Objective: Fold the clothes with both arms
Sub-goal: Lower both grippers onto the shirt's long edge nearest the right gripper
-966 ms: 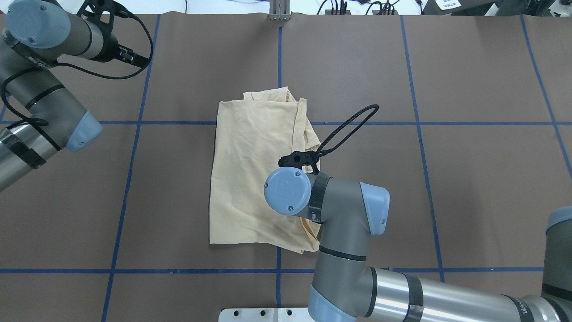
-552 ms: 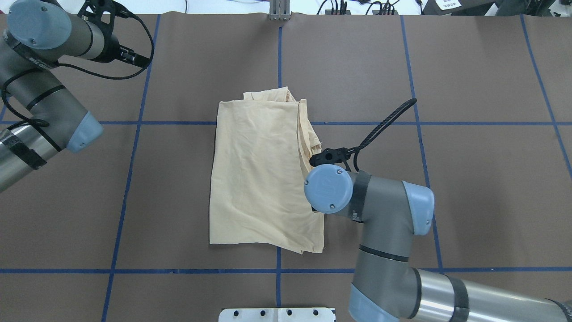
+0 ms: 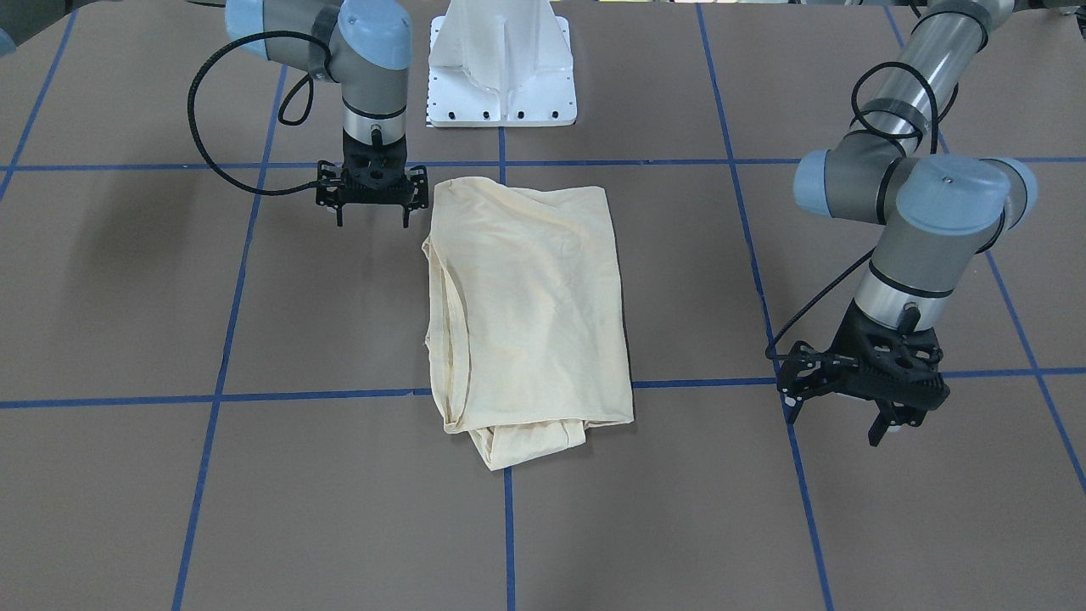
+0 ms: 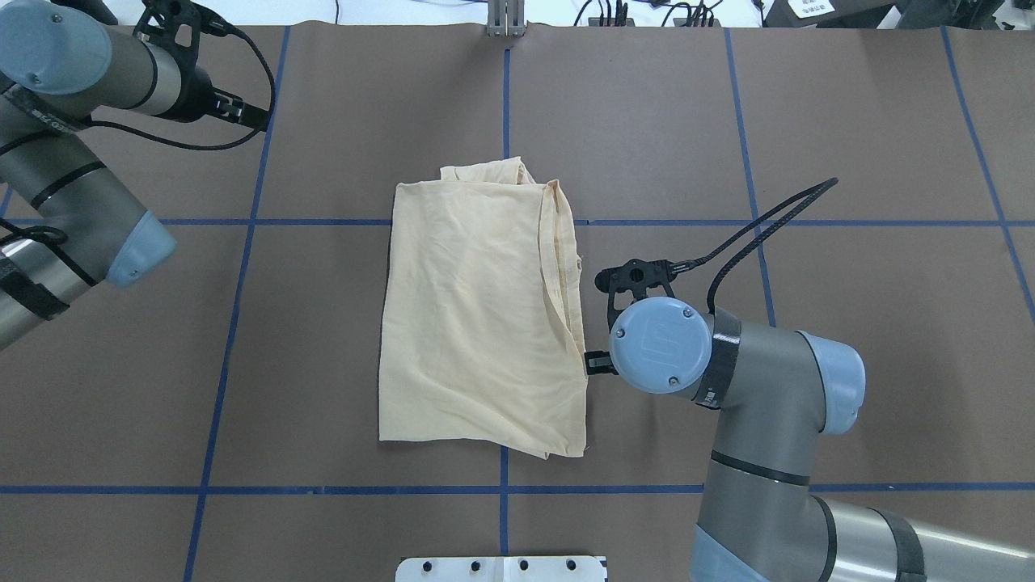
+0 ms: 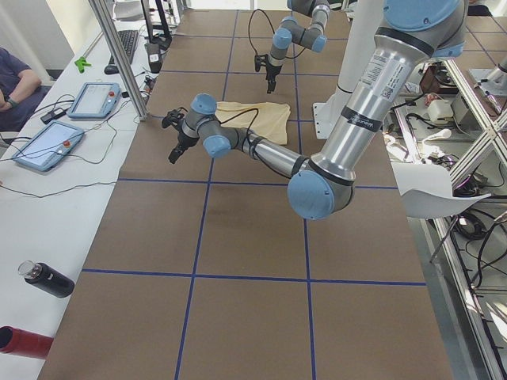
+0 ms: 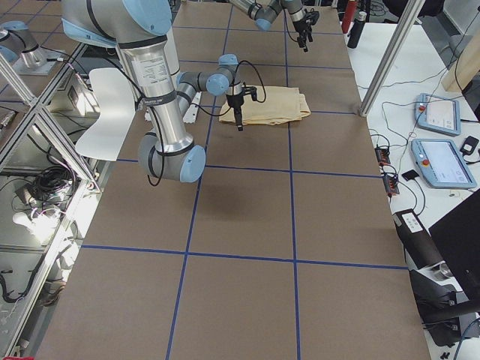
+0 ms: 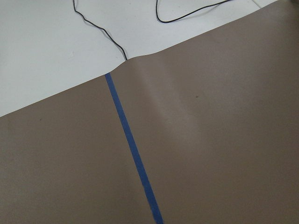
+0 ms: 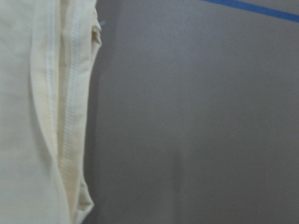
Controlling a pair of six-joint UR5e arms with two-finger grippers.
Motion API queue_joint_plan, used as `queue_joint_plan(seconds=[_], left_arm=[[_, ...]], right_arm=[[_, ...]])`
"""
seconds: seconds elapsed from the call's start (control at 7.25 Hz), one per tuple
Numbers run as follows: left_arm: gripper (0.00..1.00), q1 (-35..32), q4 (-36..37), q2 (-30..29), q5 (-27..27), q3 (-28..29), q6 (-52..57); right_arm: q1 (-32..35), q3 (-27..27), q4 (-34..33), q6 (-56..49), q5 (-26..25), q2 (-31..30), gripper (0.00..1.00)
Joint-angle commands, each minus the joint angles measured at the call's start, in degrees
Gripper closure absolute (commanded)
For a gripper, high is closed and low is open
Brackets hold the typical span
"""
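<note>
Right gripper (image 3: 372, 212) hung spread and empty just beside the T-shirt (image 3: 530, 305) — its next pinch would need every hem layer together.

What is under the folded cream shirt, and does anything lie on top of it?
The shirt lies on the brown table cover; blue tape lines run beneath it. Nothing rests on top; the right gripper hangs beside it. Its inner layers are hidden.

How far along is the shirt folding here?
Done: the shirt lies folded into a rectangle. In hand: nothing; the right pincer hangs open beside its edge, the left pincer open, well away. Left: perhaps one more fold, since the rectangle looks long.
</note>
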Motion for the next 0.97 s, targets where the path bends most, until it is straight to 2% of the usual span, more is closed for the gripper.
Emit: queue_joint_plan(seconds=[0.0, 0.28, 0.41, 0.69, 0.83], left_arm=[[0.0, 2.75, 0.3, 3.04, -3.97, -7.83, -9.68], [0.0, 12.65, 0.22, 9.18, -3.03, -19.24, -24.42], [0.0, 18.36, 0.3, 11.22, 0.54, -22.86, -29.54], [0.0, 30.22, 0.3, 11.5, 8.89, -23.52, -41.23], [0.0, 33.41, 0.3, 11.59, 10.76, -23.43, -44.68]], right_arm=[[1.43, -1.15, 9.85, 6.42, 0.04, 0.65, 0.0], [0.82, -1.24, 17.14, 11.88, -0.23, -0.13, 0.0], [0.82, -0.98, 19.96, 14.0, -0.32, -1.44, 0.0], [0.91, -0.63, 22.09, 15.34, -0.84, -2.86, 0.0], [0.91, -0.63, 22.1, 15.34, -0.84, -2.86, 0.0]])
